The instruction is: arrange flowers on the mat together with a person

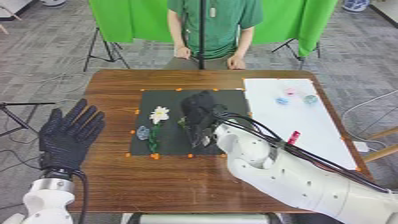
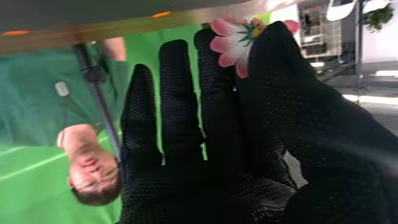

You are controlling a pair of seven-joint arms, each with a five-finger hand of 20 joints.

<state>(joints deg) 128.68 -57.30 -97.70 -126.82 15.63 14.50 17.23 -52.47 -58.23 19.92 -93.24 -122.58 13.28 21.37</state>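
Observation:
My right hand (image 1: 201, 109) is over the dark mat (image 1: 169, 97), right of a white flower (image 1: 159, 115) lying there with its green stem. A blue piece (image 1: 143, 132) rests beside that stem. In the right wrist view, my right hand (image 2: 182, 115) pinches a pink flower (image 2: 233, 50) between thumb and fingers; the blossom shows at their tips, and its stem is hidden there. My left hand (image 1: 69, 134) is open at the table's left edge, fingers straight and apart.
A white sheet (image 1: 271, 95) on the right holds small pink (image 1: 290, 91), light blue (image 1: 282, 101) and green (image 1: 310, 99) pieces. A red item (image 1: 294, 137) lies near my right forearm. Orange markers edge the mat. A black pole stands beyond the table.

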